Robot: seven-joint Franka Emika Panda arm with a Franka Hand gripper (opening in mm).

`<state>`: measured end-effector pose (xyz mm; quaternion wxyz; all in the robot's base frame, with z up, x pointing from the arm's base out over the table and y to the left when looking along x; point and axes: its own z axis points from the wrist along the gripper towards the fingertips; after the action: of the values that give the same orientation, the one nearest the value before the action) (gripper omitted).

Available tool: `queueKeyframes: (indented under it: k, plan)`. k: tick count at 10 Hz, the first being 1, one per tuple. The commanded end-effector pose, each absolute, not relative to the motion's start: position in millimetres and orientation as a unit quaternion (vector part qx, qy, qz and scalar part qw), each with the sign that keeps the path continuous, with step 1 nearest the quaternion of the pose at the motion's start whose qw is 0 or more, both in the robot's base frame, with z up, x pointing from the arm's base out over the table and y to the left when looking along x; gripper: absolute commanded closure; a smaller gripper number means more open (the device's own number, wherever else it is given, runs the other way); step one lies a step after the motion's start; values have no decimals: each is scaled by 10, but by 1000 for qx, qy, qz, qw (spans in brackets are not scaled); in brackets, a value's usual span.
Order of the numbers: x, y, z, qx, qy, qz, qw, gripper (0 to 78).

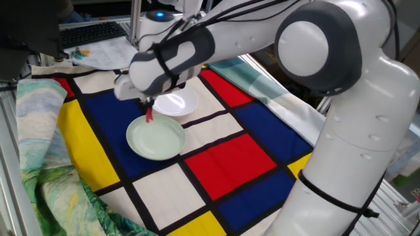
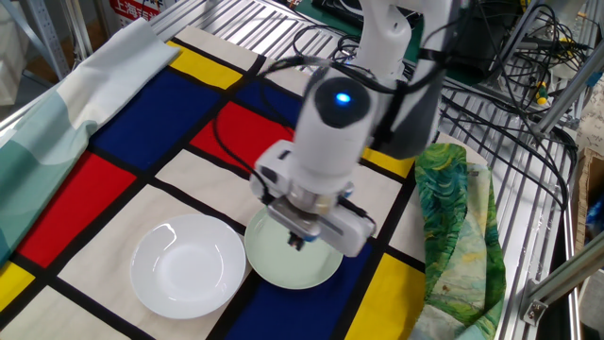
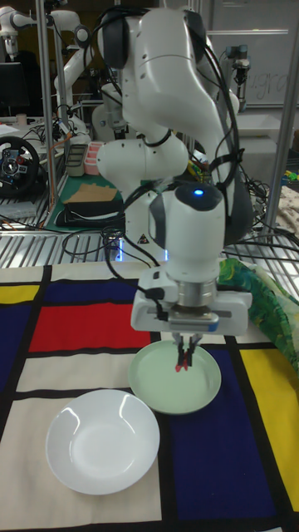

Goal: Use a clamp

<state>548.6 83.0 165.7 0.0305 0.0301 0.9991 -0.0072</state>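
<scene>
My gripper [image 3: 184,346] is shut on the clamp [image 3: 180,359], a small red clip that hangs down from the black fingertips. It hovers just above the pale green bowl [image 3: 178,392], over the bowl's inside. In one fixed view the clamp [image 1: 150,116] shows red at the far rim of the green bowl [image 1: 164,141], below the gripper [image 1: 148,105]. In the other fixed view the gripper [image 2: 298,240] is over the green bowl [image 2: 283,269] and the clamp is hidden by the hand. A white bowl [image 3: 102,440] [image 1: 177,103] [image 2: 187,264] stands beside the green one, apart from the gripper.
Both bowls rest on a cloth of red, blue, yellow and white squares [image 1: 230,157]. A green patterned cloth [image 1: 46,190] [image 2: 453,217] is bunched along one table edge, a pale teal cloth [image 2: 47,123] along another. Cables and a metal grid [image 2: 510,104] lie beyond.
</scene>
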Motion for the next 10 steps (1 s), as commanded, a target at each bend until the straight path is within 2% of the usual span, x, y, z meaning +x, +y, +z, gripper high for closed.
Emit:
queueKeyframes:
  k: [1,10]
  plan:
    - [5533,536,1669,43,999,-1,26,764]
    - [5668,327,1775,56,998,5,16,764]
